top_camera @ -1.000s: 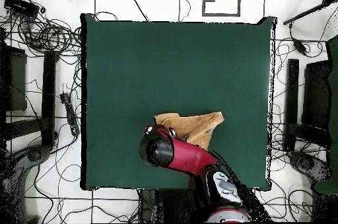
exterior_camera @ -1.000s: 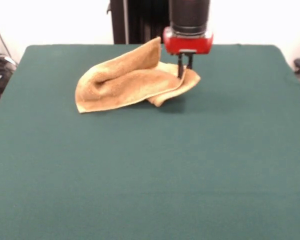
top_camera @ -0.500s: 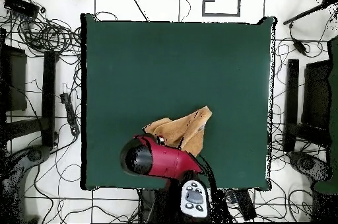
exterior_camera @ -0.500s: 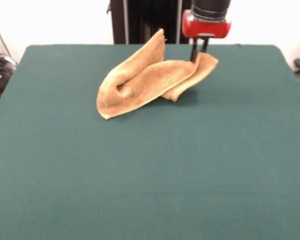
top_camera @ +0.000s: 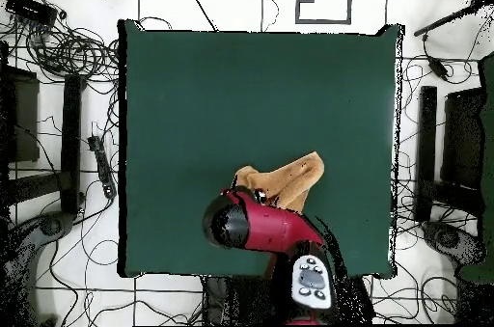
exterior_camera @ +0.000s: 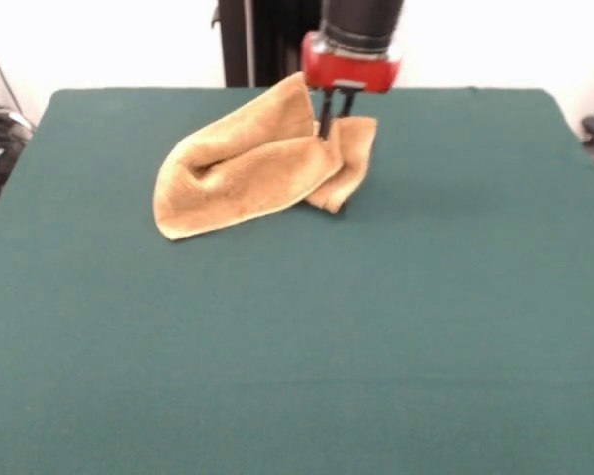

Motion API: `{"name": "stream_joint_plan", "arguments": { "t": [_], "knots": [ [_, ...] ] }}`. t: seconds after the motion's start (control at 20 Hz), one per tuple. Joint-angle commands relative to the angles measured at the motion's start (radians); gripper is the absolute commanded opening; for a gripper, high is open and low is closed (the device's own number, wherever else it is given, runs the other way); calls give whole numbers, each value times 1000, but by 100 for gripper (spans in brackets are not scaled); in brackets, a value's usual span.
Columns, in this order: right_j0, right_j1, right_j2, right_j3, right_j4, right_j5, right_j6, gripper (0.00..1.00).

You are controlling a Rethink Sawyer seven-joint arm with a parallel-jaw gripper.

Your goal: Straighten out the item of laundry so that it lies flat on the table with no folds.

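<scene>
The towel (exterior_camera: 247, 163) was pinched at a raised upper edge by the hand (exterior_camera: 335, 127) — clenched on the cloth, presumably so the folds could be dragged open. It lay doubled over near the far side of the bench (exterior_camera: 297, 346), not yet flat.

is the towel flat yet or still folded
Folded. The towel is doubled over in a raised hump, one corner held up by the hand; only part rests on the table.

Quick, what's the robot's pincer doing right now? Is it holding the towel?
Pincer: closed on the orange terry towel, pinching a raised edge so part of the cloth hangs folded above the green table.
</scene>
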Motion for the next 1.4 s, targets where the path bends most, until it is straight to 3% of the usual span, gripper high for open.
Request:
{"name": "stream_joint_plan", "arguments": {
  "t": [0.05,0.2,0.65,0.95,1.2,1.4],
  "knots": [
    [-109,114,81,-114,-101,-33,17,0],
    [-176,116,150,-86,-129,-15,19,0],
    [-182,108,160,-69,-172,-63,93,0],
    [-217,129,245,-50,-199,-174,124,0],
    [-192,145,264,-51,-176,-238,182,0],
    [-123,159,202,-80,-134,-277,211,0]
  ]
}}
